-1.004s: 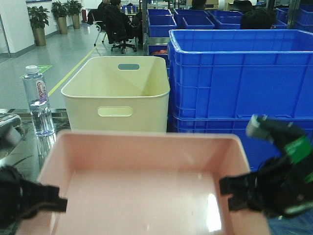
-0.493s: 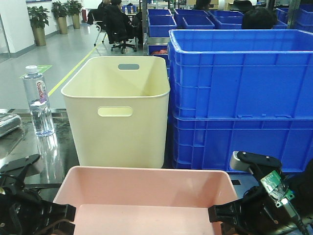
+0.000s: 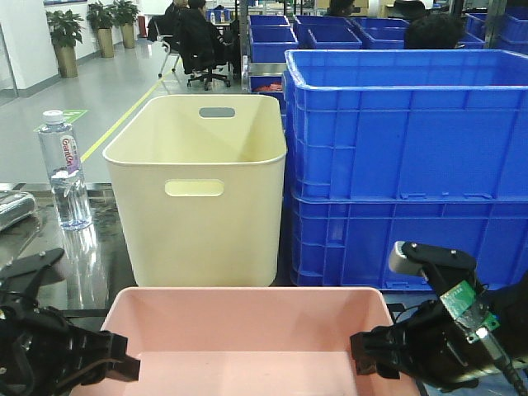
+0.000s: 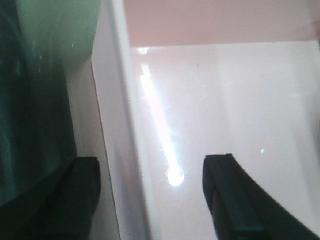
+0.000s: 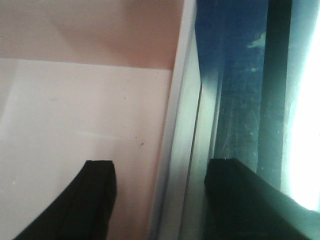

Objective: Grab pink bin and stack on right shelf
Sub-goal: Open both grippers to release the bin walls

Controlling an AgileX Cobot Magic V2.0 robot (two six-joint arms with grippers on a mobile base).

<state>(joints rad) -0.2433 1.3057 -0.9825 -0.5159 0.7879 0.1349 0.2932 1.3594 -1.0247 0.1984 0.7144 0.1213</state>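
Letting go: the pink bin [image 3: 247, 330] sits at the bottom centre of the front view, nearest of all, with one pincer on each short side.
Left pincer [image 3: 124, 367]: lower left of the front view; in its wrist view the fingers [image 4: 227, 200] stand apart, one inside the tub and one outside, straddling the left wall. They no longer press the wall but only bracket it.
Right pincer [image 3: 367, 363]: lower right of the front view; its wrist view shows the same, fingers [image 5: 97, 200] apart with the right wall and rim running up between them.
Step in hand, as I judge it: letting go of the tub with both arms at its resting place.
Doing it well: keep both sides level and moving together, since sloping glossy walls look likely to slip if one arm leads or the tub tips.
Right shelf [image 3: 99, 264]: the dark glossy surface showing in the left half of the front view, just beyond the tub's far rim; the tub's base rests on it.
Cream bin [image 3: 198, 186]: upright just behind the tub, centre frame; the far rim should stay short of its front wall.
Water bottle [image 3: 64, 169]: standing at the left, beside the cream bin, near the left arm's path, so worth a wide berth.
Blue crates [image 3: 404, 165]: stacked at the right, close beside the right arm.
Far back: more blue crates, seated people and potted plants, upper part of the frame.
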